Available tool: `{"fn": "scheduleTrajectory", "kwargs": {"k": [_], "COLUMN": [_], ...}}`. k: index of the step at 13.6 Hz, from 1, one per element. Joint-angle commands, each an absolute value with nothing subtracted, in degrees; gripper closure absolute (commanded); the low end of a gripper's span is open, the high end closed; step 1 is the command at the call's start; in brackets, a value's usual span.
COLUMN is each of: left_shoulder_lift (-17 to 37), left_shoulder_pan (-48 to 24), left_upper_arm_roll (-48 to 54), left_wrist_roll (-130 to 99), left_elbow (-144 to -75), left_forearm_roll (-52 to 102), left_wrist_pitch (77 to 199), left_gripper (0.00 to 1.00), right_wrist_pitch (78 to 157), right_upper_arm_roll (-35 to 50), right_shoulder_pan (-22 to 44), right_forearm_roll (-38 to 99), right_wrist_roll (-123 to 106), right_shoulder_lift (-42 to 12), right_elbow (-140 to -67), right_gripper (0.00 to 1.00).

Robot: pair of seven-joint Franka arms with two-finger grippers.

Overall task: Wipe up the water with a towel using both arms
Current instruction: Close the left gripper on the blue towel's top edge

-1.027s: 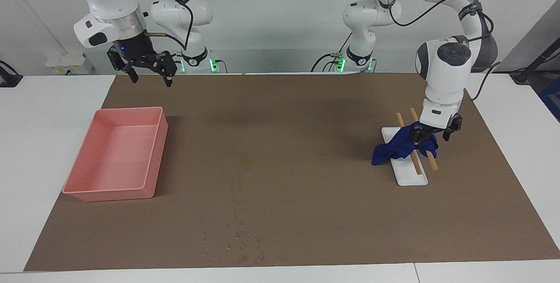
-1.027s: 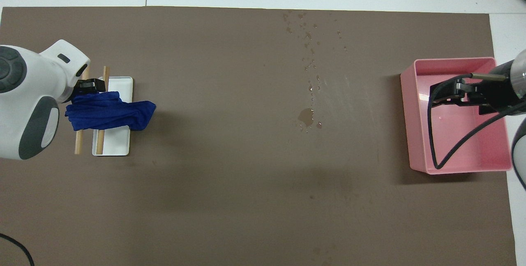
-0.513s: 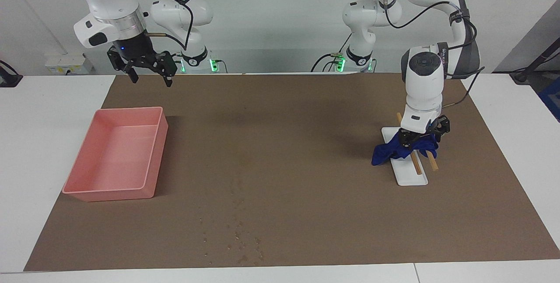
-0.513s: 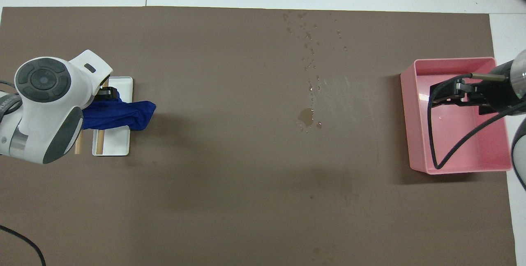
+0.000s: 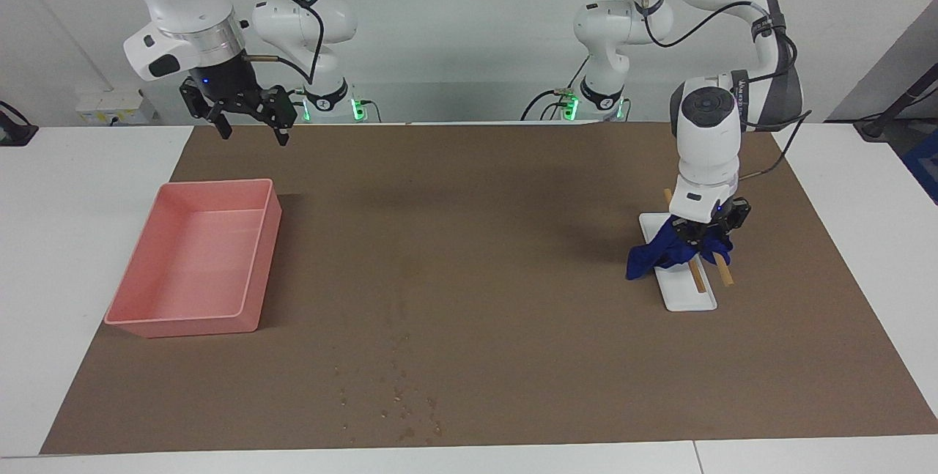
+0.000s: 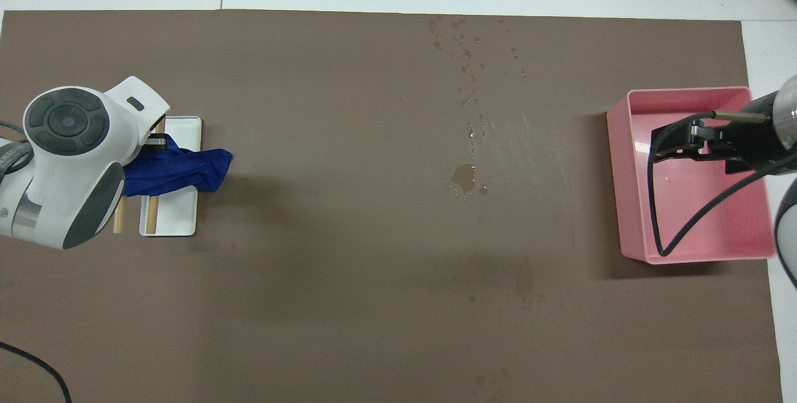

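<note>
Your left pincer [image 5: 702, 234] is clenched on the towel [image 5: 659, 254], bunched over the tray [image 5: 689, 298]; it's limp and light, so lift from that bunch. The right pincer [image 5: 249, 113] waits released above the bin [image 5: 192, 261]

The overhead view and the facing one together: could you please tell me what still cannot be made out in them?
- Left gripper: in the overhead view the arm's own white wrist covers it; only the blue towel shows beside it.
- Wooden sticks on the white tray: their middles lie under the towel in both views.
- Water drops: their full extent is too fine to trace in the facing view.
- Right gripper: the overhead view's edge cuts its arm off over the pink bin.
</note>
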State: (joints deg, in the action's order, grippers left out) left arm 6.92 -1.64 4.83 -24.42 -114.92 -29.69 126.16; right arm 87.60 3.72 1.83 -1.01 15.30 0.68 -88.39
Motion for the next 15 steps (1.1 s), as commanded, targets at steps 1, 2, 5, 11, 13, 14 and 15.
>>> {"fn": "scheduleTrajectory", "kwargs": {"k": [1,2,5,11,13,14,15], "left_shoulder_lift": [6.68,6.68,6.77,5.98,5.8,5.71,5.45], "left_shoulder_pan": [-2.2,-2.11,-2.11,-1.93,-1.67,-1.67,-1.67], "left_upper_arm_roll": [4.66,4.66,4.66,5.01,5.01,5.01,5.01], "left_wrist_roll": [-25.22,-25.14,-24.53,-24.43,-24.43,-24.43,-24.35], "left_elbow": [-115.4,-115.23,-114.61,-112.59,-113.38,-113.73,-113.9], "left_forearm_roll": [-30.5,-30.5,-30.5,-29.97,-29.97,-29.97,-29.97], "left_wrist_pitch": [125.24,125.24,124.81,122.61,123.31,123.48,123.75], "left_gripper": [0.92,0.99,1.0,1.0,0.79,0.74,0.64], "right_wrist_pitch": [86.75,86.66,86.84,86.92,86.92,86.92,86.92], "right_upper_arm_roll": [4.22,4.31,4.22,4.31,4.31,4.22,4.31], "right_shoulder_pan": [0.97,0.97,0.97,0.97,0.97,0.97,0.97], "right_forearm_roll": [-0.79,-0.79,-0.79,-0.79,-0.79,-0.79,-0.7], "right_wrist_roll": [13.89,13.89,13.89,13.89,13.89,13.89,13.89], "right_shoulder_lift": [0.97,0.97,0.97,0.97,0.97,0.97,0.97], "right_elbow": [-88.51,-88.51,-88.59,-88.51,-88.59,-88.59,-88.59], "right_gripper": [0.0,0.0,0.0,0.0,0.0,0.0,0.0]}}
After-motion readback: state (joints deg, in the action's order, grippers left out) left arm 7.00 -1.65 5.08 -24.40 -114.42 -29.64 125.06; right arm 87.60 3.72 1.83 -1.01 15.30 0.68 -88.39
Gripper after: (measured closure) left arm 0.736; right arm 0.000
